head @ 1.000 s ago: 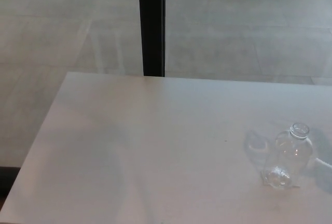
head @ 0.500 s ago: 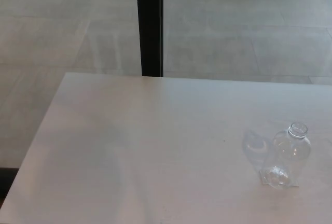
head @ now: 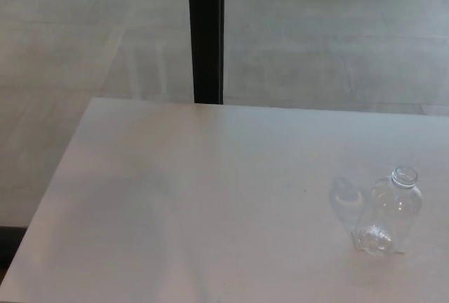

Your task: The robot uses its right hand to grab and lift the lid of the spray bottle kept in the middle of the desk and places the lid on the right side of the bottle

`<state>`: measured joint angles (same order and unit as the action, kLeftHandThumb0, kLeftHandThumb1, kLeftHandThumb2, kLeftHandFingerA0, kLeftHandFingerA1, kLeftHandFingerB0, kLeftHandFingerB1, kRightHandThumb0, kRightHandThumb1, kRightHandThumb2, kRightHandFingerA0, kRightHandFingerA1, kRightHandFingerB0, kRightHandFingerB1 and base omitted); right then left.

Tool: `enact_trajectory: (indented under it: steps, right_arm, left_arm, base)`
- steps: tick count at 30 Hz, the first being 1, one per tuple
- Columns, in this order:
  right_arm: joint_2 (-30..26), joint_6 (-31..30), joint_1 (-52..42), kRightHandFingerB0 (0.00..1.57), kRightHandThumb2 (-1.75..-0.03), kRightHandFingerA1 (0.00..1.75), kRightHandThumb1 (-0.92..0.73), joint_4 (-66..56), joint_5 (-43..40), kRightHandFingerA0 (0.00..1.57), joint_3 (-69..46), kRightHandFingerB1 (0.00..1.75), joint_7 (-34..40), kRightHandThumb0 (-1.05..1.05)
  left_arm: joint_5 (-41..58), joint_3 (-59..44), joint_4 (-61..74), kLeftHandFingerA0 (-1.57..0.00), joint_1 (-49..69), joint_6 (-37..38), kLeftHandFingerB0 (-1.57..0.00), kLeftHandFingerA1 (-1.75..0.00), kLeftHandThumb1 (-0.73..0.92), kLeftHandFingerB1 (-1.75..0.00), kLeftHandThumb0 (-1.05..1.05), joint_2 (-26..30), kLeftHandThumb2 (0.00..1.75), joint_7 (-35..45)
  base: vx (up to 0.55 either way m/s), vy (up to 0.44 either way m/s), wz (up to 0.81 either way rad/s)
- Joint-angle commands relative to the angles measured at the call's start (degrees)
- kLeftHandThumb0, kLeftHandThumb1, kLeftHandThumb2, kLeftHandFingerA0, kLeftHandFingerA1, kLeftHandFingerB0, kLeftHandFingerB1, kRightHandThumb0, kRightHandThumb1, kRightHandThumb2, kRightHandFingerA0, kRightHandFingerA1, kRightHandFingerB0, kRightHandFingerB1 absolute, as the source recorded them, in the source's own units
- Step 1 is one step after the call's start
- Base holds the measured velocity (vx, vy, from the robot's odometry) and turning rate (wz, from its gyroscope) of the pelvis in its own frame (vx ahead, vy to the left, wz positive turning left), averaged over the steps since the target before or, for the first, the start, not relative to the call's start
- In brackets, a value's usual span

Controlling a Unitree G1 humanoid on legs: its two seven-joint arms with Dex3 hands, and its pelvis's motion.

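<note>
Head view: clear bottle (head: 393, 208) upright on white desk (head: 210, 191), right of centre.
Neck uncapped; apparently empty. Neither robot hand visible, so state unknown.

The spray bottle (head: 390, 213) looks like clear, glossy plastic, see-through enough that the surface behind it shows, with small bright glints on its shoulder and base. The tabletop (head: 210, 198) is a pale, smooth, matt sheet with only a soft sheen. Behind it, the floor (head: 337, 43) looks like grey tile, dull and faintly mottled. The upright post (head: 205, 33) is black and matt.
</note>
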<state>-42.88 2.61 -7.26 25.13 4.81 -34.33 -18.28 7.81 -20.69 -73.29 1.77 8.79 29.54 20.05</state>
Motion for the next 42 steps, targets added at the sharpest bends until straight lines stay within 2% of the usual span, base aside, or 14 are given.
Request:
enact_trajectory:
  steps: [1,2,3,4,9,10,11,12,13,30,31,40,41,42]
  right_arm:
    - [5.96,-4.05,1.1,0.15,-1.03,0.04,-0.71,12.85,-11.02,0.0,-12.8,0.06,11.37,-1.05]
    - [7.12,-4.58,1.57,0.0,-0.64,0.0,-0.79,14.1,-12.6,0.0,-15.18,0.23,13.12,-0.89]
    - [8.08,-4.87,2.12,0.0,-0.64,0.0,-0.79,15.18,-13.74,0.0,-17.23,0.23,14.56,-0.89]
    - [9.73,-4.56,3.63,0.03,-1.02,0.13,-0.7,18.37,-16.18,0.0,-21.07,0.11,19.21,-0.94]
    - [10.78,-1.33,5.45,0.09,-1.03,0.05,-0.72,28.58,-19.58,0.0,-26.74,0.15,23.76,-1.05]
    - [10.65,-1.77,6.05,0.09,-1.01,0.06,-0.69,30.3,-20.89,0.0,-28.22,0.17,23.97,-0.99]
    - [10.53,-1.82,6.33,0.09,-1.01,0.06,-0.69,31.04,-21.33,0.0,-28.76,0.17,23.98,-0.99]
    - [11.14,-1.65,6.49,0.0,-0.68,0.01,-0.81,31.59,-22.38,0.0,-29.64,0.28,22.93,-0.79]
    - [11.73,-1.83,6.54,0.01,-0.98,0.1,-0.68,33.07,-23.7,0.0,-30.61,0.07,20.87,-0.93]
    - [16.55,6.74,2.52,0.05,-0.94,0.52,-0.58,39.53,-19.02,0.1,-15.2,0.24,6.83,-0.72]
    - [16.52,6.79,2.57,0.06,-0.62,0.42,-0.76,39.86,-19.33,0.21,-14.85,0.25,6.89,-0.67]
    - [16.43,7.44,1.75,0.06,-0.63,0.53,-0.72,40.43,-22.11,0.22,-11.77,0.23,4.57,-0.72]
    - [16.08,8.24,1.27,0.05,-0.96,0.54,-0.58,41.11,-21.22,0.14,-10.5,0.23,3.02,-0.78]
    - [15.75,7.98,0.98,0.05,-0.95,0.54,-0.58,41.32,-20.78,0.12,-9.55,0.3,2.38,-0.79]
  left_arm:
    - [-0.2,0.13,-0.31,-0.54,-0.05,0.95,-0.39,-0.48,0.88,-0.37,-0.88,0.9,0.68,0.07]
    - [0.01,0.01,-0.04,-0.55,-0.05,0.84,-0.4,-0.5,0.89,-0.39,-0.87,0.92,0.67,0.35]
    - [0.07,0.01,0.24,-0.55,-0.1,0.75,-0.4,-0.5,0.89,-0.39,-0.87,0.91,0.67,0.34]
    - [0.59,-0.43,0.4,-0.56,-0.25,0.15,-0.4,-0.5,0.89,-0.38,-0.86,0.71,0.67,0.13]
    - [0.51,-0.51,0.29,-0.56,0.11,0.92,-0.4,-0.49,0.89,-0.38,-0.87,0.63,0.67,0.34]
    - [0.34,-0.41,0.14,-0.49,0.03,0.9,-0.32,-0.58,0.7,-0.5,-0.84,0.63,1.11,-0.02]
    - [0.28,-0.37,0.11,-0.49,0.02,0.9,-0.32,-0.58,0.7,-0.5,-0.84,0.63,1.11,-0.14]
    - [0.36,-0.49,0.16,-0.56,-0.26,0.77,-0.4,-0.48,0.89,-0.38,-0.88,1.03,0.67,-0.06]
    - [0.55,-0.67,0.19,-0.56,-0.46,0.44,-0.39,-0.49,0.89,-0.38,-0.88,1.22,0.68,0.06]
    - [2.42,-3.81,0.08,-0.55,-0.35,-1.41,-0.4,-0.49,0.9,-0.39,-0.87,0.69,0.67,0.6]
    - [2.39,-3.76,0.15,-0.56,-0.36,-1.39,-0.4,-0.51,0.9,-0.4,-0.87,0.73,0.67,0.7]
    - [2.54,-3.88,0.0,-0.56,0.09,-1.42,-0.4,-0.51,0.88,-0.39,-0.88,1.02,0.67,0.76]
    - [2.46,-3.85,-0.08,-0.56,0.12,-1.22,-0.41,-0.5,0.89,-0.4,-0.88,0.96,0.67,0.44]
    - [2.47,-3.85,-0.12,-0.55,0.12,-1.29,-0.41,-0.5,0.88,-0.4,-0.88,0.97,0.66,0.5]
  base:
    - [0.0,0.0,0.0]
    - [0.0,0.0,0.0]
    - [0.0,0.0,0.0]
    - [0.0,0.0,0.0]
    - [0.0,0.0,0.0]
    - [0.0,0.0,0.0]
    - [0.0,0.0,0.0]
    - [0.0,0.0,0.0]
    - [0.0,0.0,0.0]
    - [0.0,0.0,0.0]
    - [0.0,0.0,0.0]
    - [0.0,0.0,0.0]
    - [0.0,0.0,0.0]
    - [0.0,0.0,0.0]
